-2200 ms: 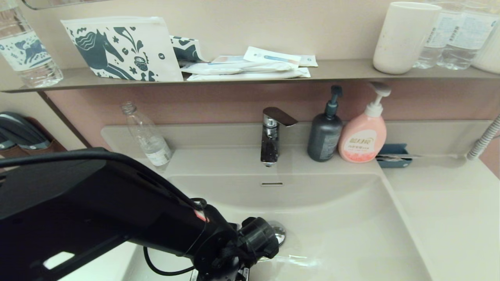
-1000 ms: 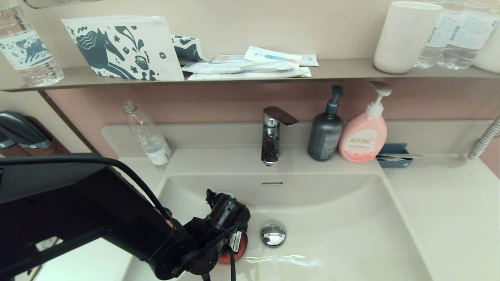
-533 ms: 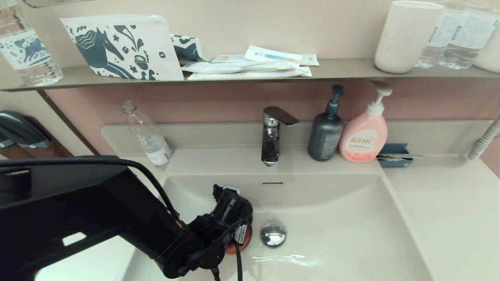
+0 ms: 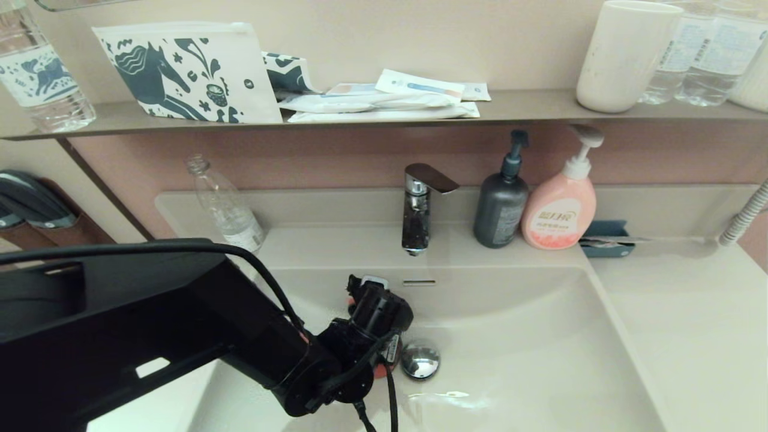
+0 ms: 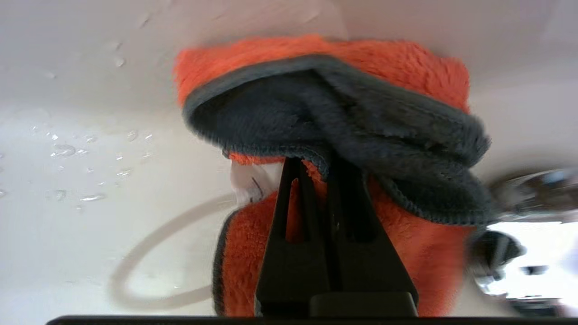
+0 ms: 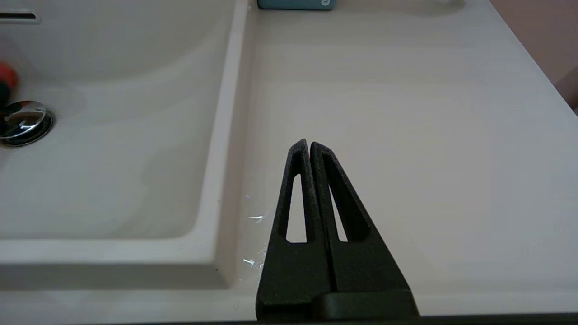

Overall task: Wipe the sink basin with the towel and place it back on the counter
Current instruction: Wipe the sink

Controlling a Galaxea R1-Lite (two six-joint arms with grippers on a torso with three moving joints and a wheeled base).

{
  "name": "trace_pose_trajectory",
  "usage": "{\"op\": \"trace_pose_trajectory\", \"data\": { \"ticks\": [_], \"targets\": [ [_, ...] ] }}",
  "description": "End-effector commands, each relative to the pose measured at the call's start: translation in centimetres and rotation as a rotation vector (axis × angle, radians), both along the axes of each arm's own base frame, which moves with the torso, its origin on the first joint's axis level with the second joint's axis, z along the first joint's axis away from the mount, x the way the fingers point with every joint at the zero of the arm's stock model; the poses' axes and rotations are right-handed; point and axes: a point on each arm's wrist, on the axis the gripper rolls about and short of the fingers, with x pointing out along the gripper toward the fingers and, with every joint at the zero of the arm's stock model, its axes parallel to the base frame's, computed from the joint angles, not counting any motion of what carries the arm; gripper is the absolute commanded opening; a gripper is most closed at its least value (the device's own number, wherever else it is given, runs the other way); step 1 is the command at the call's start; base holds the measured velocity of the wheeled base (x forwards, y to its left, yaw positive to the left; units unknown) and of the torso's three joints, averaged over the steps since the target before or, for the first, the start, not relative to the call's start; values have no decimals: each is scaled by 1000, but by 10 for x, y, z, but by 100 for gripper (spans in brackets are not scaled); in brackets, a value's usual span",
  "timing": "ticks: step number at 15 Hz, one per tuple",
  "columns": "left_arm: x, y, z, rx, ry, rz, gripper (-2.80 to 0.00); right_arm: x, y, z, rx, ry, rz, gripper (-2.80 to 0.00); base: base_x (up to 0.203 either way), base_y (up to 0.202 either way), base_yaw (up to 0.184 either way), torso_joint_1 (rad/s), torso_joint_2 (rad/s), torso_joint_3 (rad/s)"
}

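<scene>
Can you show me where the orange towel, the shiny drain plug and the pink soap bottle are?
towel (image 5: 420,262): left wrist view, orange fuzzy side.
drain plug (image 4: 420,360): head view, chrome top.
pink soap bottle (image 4: 559,216): head view, front label.

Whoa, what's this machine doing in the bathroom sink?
It is wiping the sink basin. The left gripper is down inside the basin, its jaws shut on a small orange-and-grey towel, which it presses against the wet basin surface just beside the chrome drain stopper. The right gripper is not involved: it hangs with its jaws shut over the bare counter to the right of the basin.
</scene>
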Motion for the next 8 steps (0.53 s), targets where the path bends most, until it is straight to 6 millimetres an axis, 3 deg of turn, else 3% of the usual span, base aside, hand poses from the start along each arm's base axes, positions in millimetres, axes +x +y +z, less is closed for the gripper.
{"op": "trace_pose_trajectory", "data": {
  "ticks": [1, 5, 8],
  "targets": [
    [-3, -18, 8, -27, -41, 7, -280, 0, 0, 0, 0, 2, 0, -280, 0, 0, 0, 0, 0, 0],
    [-16, -50, 23, -113, -14, 53, -280, 0, 0, 0, 0, 2, 0, -280, 0, 0, 0, 0, 0, 0],
    [-19, -72, 17, -157, 6, 80, -280, 0, 0, 0, 0, 2, 0, -280, 0, 0, 0, 0, 0, 0]
  ]
}}
